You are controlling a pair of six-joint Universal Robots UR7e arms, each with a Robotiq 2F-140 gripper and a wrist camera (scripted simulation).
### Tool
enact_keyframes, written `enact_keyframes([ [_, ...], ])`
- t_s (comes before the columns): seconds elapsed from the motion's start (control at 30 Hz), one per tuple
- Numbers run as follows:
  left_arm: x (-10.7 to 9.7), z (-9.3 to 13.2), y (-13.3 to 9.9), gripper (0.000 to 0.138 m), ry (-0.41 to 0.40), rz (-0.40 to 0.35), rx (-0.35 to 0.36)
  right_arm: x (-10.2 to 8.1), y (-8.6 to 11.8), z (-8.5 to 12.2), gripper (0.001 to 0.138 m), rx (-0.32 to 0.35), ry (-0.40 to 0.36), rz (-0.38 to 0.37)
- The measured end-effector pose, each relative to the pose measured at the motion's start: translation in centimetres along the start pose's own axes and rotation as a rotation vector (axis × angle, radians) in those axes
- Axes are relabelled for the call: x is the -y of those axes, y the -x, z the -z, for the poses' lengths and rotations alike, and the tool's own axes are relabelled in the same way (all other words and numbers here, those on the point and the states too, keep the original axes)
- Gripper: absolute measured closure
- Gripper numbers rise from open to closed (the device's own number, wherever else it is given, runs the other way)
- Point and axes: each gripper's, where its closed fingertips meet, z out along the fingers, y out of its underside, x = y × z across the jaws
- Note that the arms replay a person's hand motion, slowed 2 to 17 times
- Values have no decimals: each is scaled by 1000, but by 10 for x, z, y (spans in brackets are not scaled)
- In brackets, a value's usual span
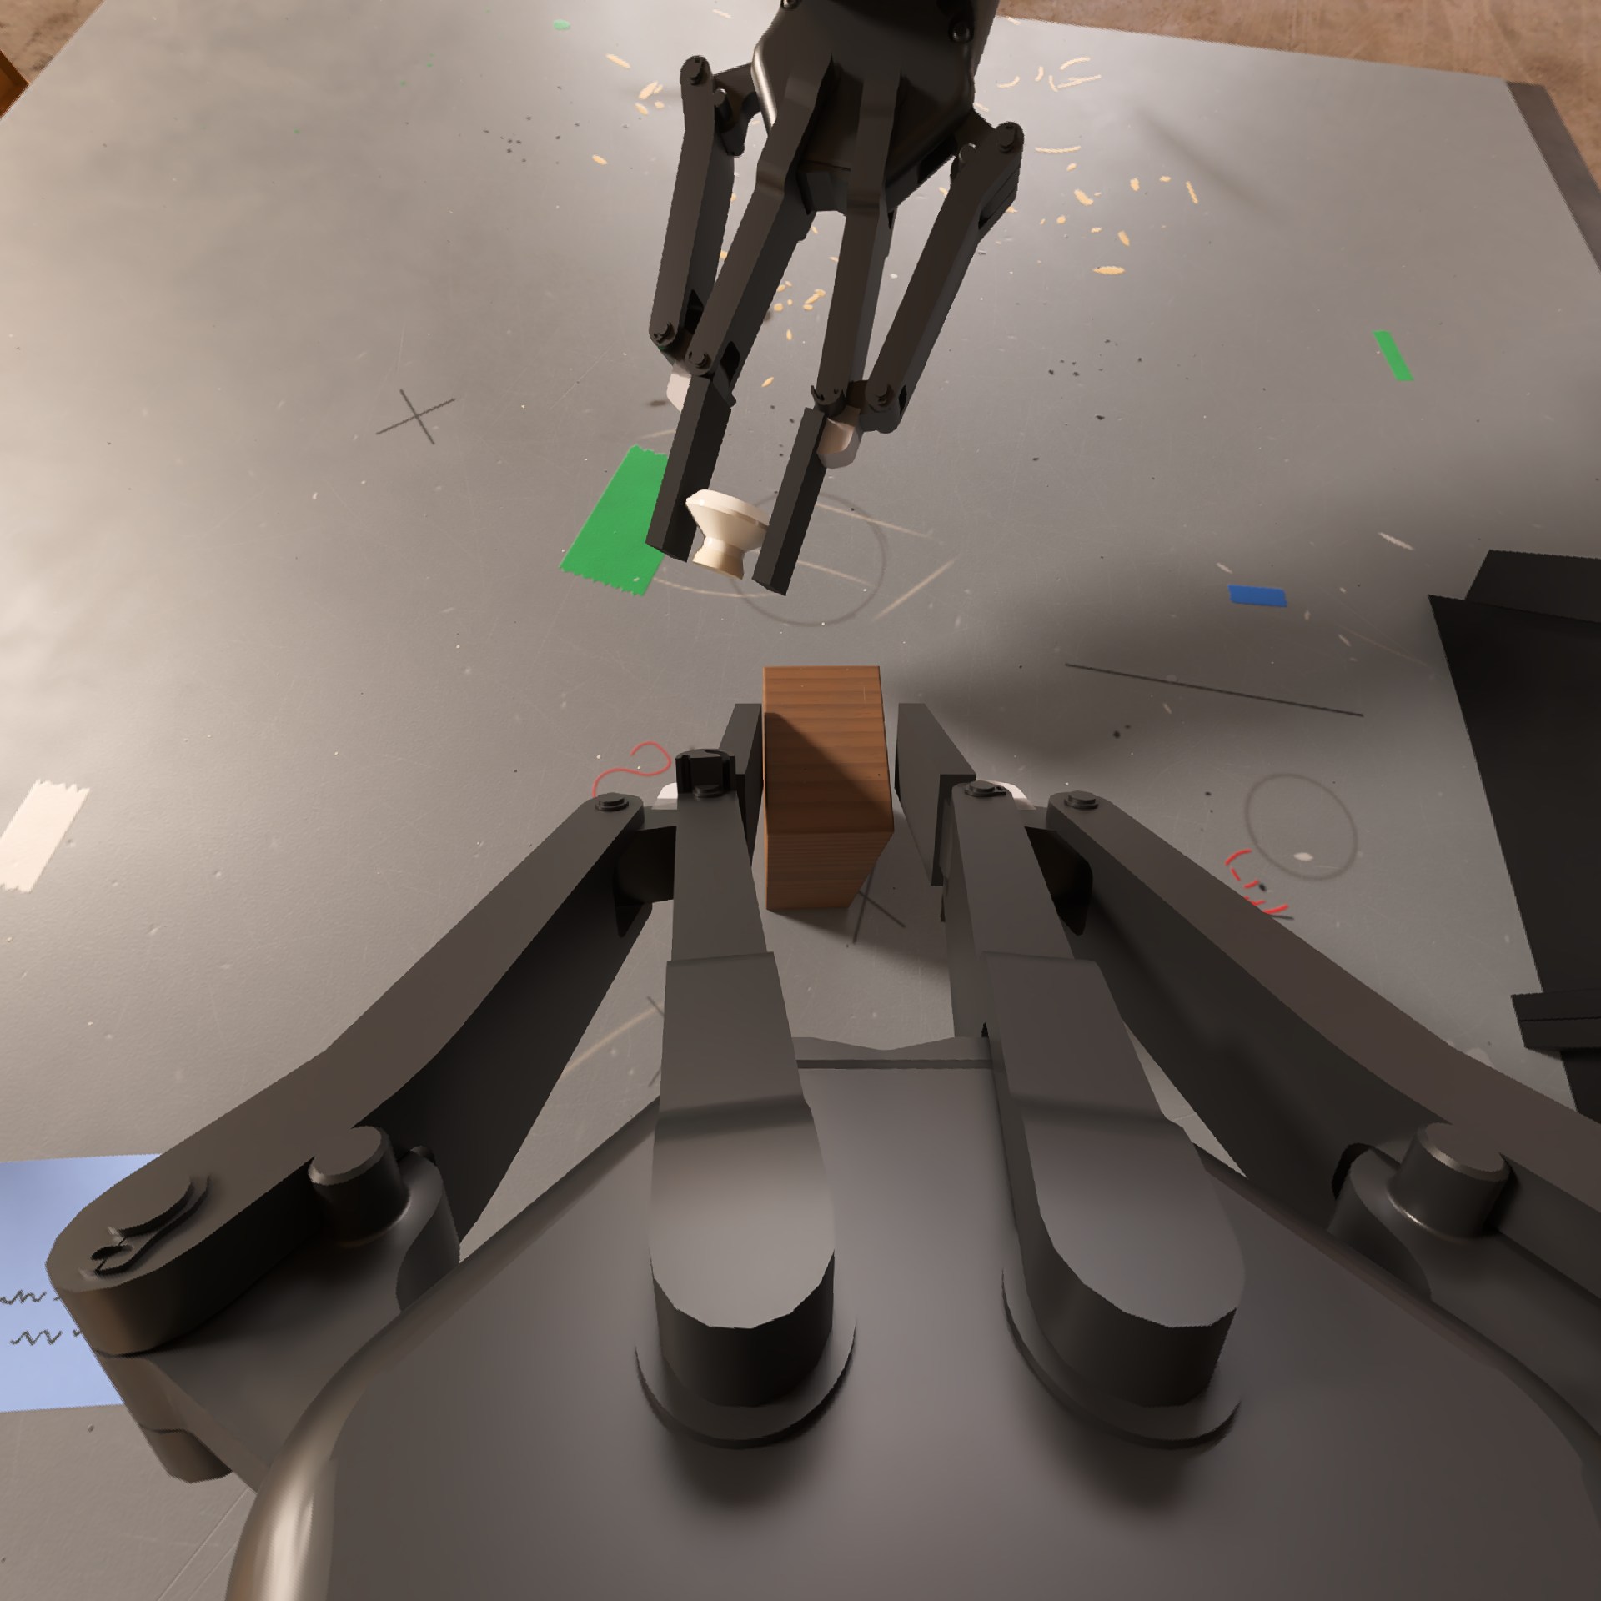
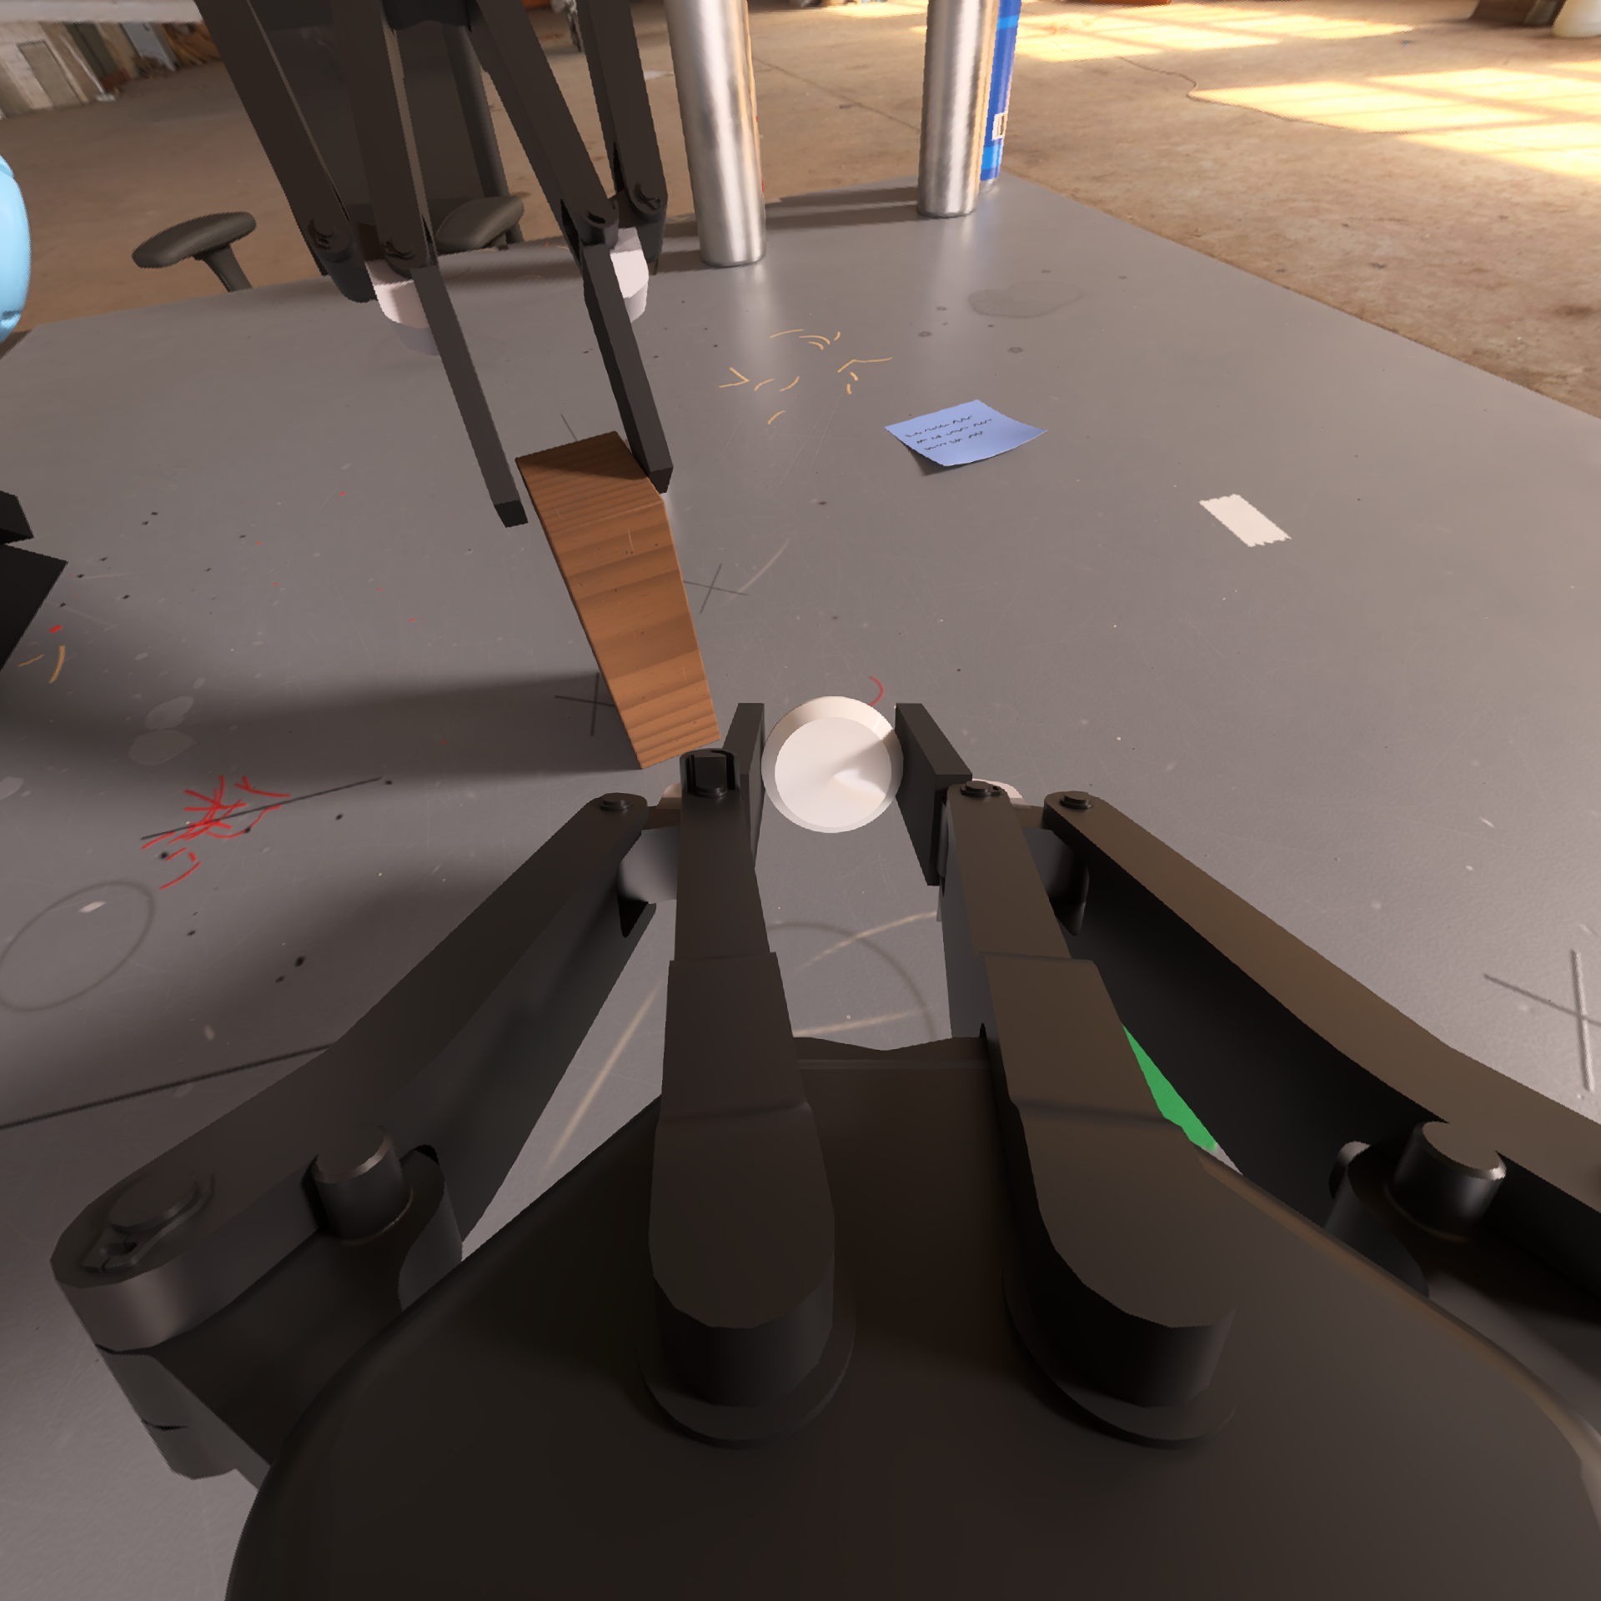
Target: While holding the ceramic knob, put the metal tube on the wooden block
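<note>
Left wrist view shows the left tool [image 1: 830,736] with its fingers apart on either side of the wooden block [image 1: 823,793], which lies on the grey bench [image 1: 260,606]; whether the pads touch the block cannot be told. Beyond it, the right tool [image 1: 723,567] hangs above the bench, clamped on the white ceramic knob [image 1: 723,541]. Right wrist view shows the same knob between the fingers, with a blue paper note [image 2: 963,431] lying farther off. The metal tube is not seen in either view.
</note>
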Motion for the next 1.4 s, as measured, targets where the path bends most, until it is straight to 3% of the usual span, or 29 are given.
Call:
enact_keyframes([
  [1.4,-1,-1,0,94,-2,10,-4,-1,1,-1,99,9,6,-3],
])
